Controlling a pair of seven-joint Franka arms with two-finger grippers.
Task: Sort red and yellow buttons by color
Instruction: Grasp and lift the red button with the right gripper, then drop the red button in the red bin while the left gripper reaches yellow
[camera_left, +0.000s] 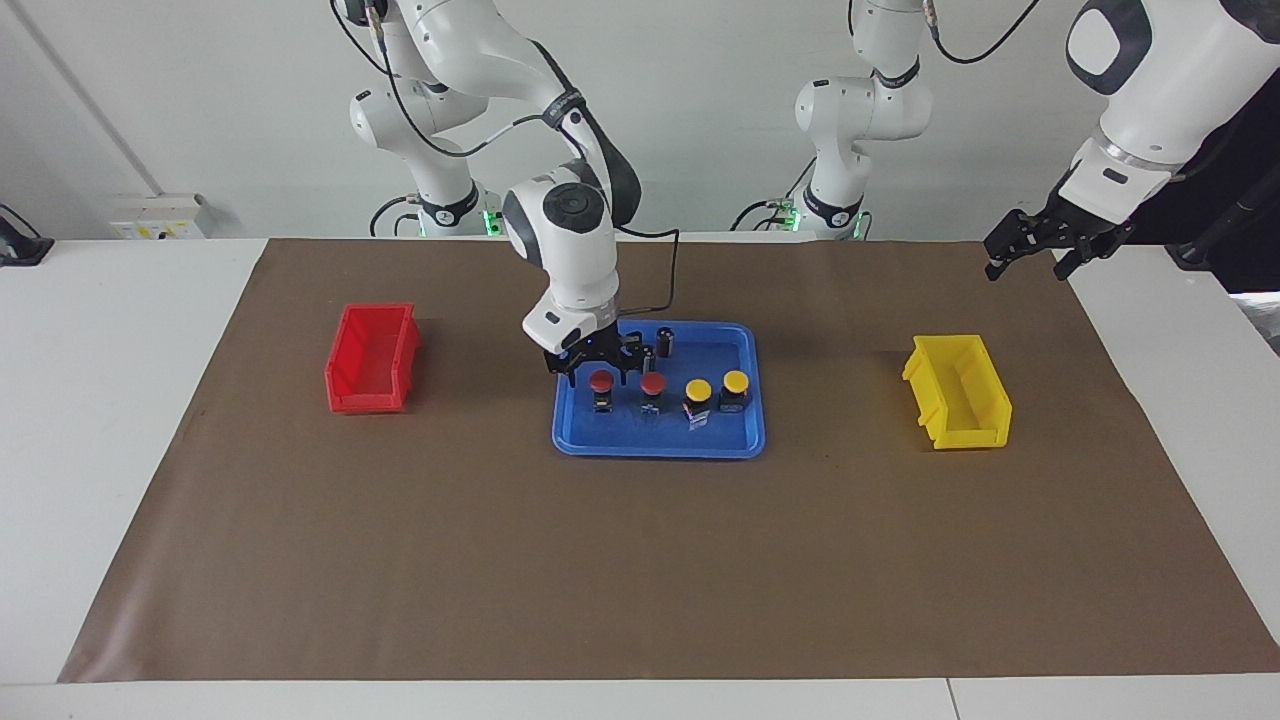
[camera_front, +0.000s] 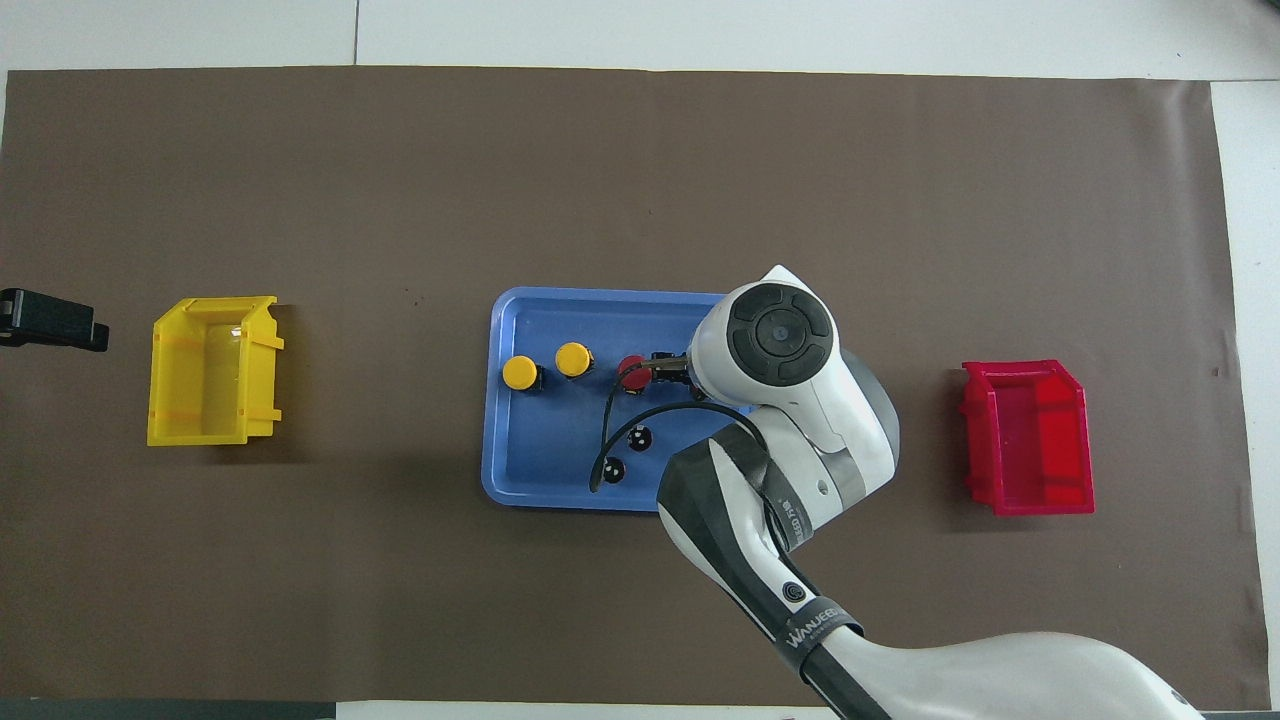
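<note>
From my station I read the four buttons as light, rigid little switches, each a smooth domed cap on a short black body, so I would pinch the squared black body below the cap, because the rounded plastic cap looks likely to slip out of the fingers. They stand in a row in the blue tray (camera_left: 756, 420) at the middle of the desk: the red button at the right arm's end (camera_left: 601, 382), the second red button (camera_left: 653, 385) beside it, then the first yellow button (camera_left: 698, 390) and the second yellow button (camera_left: 736, 382) toward the left arm's end. Two dark cylinders (camera_front: 627, 455) stand in the same tray, nearer the robots than the row. The right gripper (camera_left: 590, 368) hangs low over the tray right at the end red button, fingers pointing down; I cannot tell whether they are spread around it or already pressed onto it, nor whether they touch it. The red bin (camera_left: 370, 358) waits toward the right arm's edge of the desk and the yellow bin (camera_left: 958, 392) toward the left arm's edge, both well apart from the tray. The left gripper (camera_left: 1035, 250) waits raised over the middle of the desk's edge on its own side, fingers spread and holding nothing.
</note>
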